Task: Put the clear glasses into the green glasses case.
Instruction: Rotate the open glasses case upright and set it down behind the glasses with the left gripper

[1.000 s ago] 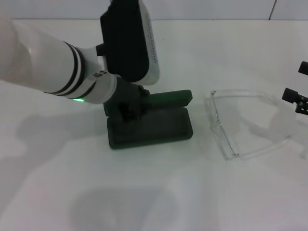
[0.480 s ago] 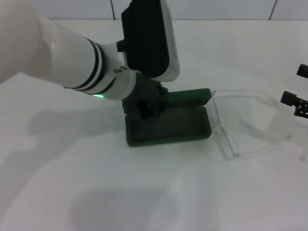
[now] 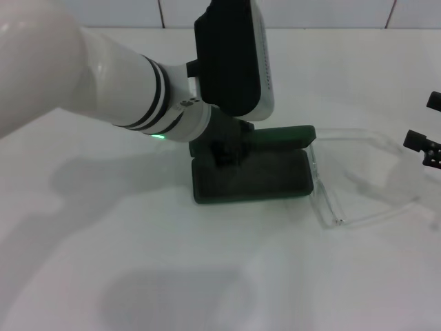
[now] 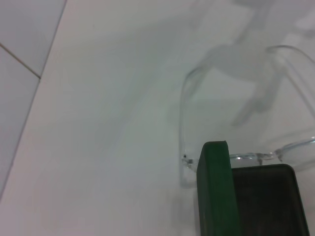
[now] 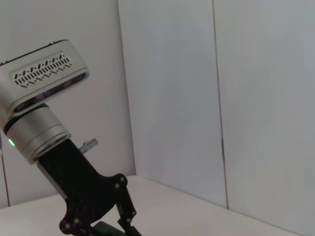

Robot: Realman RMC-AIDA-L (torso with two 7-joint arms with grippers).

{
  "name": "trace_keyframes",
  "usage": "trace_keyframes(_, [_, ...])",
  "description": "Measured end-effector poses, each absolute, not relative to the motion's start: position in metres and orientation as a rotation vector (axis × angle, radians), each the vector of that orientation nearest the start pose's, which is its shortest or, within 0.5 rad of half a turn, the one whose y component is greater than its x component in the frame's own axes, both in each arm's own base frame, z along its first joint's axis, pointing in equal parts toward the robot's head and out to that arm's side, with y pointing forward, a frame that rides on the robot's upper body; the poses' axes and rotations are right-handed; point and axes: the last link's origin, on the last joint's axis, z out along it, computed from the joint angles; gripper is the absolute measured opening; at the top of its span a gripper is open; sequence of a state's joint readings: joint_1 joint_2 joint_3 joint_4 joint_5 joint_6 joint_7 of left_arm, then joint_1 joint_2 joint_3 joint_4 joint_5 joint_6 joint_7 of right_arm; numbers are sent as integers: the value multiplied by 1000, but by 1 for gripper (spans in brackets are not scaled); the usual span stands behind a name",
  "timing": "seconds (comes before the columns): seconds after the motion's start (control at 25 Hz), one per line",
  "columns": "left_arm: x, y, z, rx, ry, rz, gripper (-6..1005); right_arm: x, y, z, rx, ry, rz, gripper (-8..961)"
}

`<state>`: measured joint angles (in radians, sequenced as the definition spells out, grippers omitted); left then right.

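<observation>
Clear glasses [image 3: 355, 181] lie unfolded on the white table [image 3: 207, 276], toward the robot's right side, with the front of the frame at the right end of the green glasses case [image 3: 251, 181]. In the left wrist view, the clear frame [image 4: 236, 113] is seen curving around the case's upright lid edge [image 4: 215, 191], and the corner hinge of the glasses sits just beside that edge.

The case is open, its dark lining facing up and its lid standing along the far side. The left hand [image 3: 222, 150] is set down at the case's left end, and its dark fingers appear closed on the case at the lid, though the exact contact is hidden by the wrist. The right hand [image 3: 427, 141] is parked at the right edge of the head view, near the far side of the glasses and apart from them; it is wide open.

The step in hand is judged to be bringing the open case up against the glasses. Next, the glasses would need to be grasped by the frame, lifted, and lowered into the lined tray, arms folded or tucked, while the case is steadied.
</observation>
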<state>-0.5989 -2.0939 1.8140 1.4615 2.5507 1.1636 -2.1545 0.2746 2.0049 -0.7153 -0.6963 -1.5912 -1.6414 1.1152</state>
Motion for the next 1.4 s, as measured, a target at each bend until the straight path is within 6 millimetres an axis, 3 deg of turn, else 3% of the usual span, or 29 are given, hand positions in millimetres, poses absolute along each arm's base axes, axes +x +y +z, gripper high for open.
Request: trace_keyframes(1.4, [-101,352,-75,-2762,313,346,283,309,281,69,-2374,378,903,869])
